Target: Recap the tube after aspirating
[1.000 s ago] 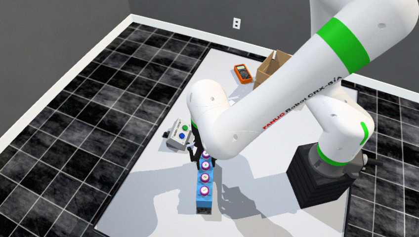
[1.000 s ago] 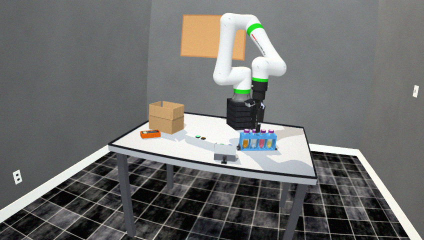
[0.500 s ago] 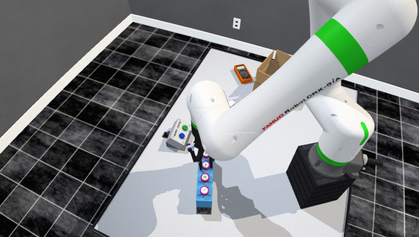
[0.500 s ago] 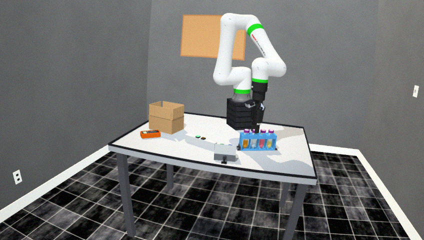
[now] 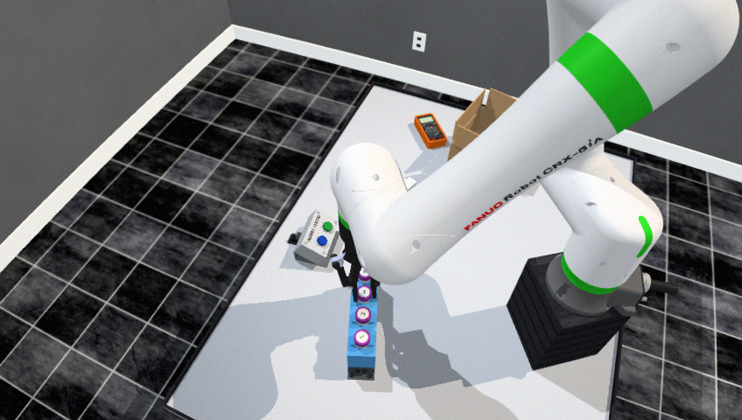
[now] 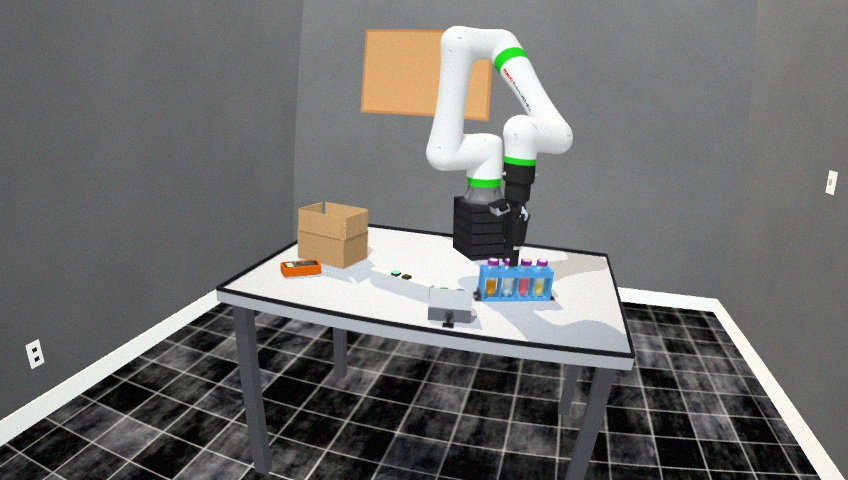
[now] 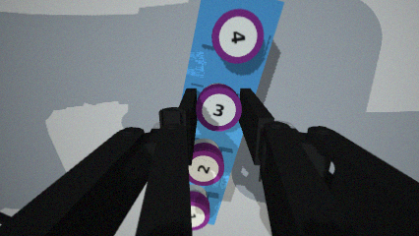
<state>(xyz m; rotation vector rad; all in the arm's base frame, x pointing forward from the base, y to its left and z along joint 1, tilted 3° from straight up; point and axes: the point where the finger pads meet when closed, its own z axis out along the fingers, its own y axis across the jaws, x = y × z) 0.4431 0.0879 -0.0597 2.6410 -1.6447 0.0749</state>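
The blue decapping station holds four tubes with purple caps, numbered in the wrist view. My gripper is straight above the rack, and its two black fingers press on both sides of the cap of tube 3. The cap sits on its tube. The cap of tube 4 is on its tube just beyond the fingers. The caps of tube 2 and tube 1 sit on their tubes, partly hidden behind the fingers. In the exterior view the gripper reaches down onto the second tube from the left of the rack.
The grey key housing with the green key and the blue key lies just beyond the rack. The cap tray with its lamps lies on the table. A cardboard box and an orange multimeter stand at the far end.
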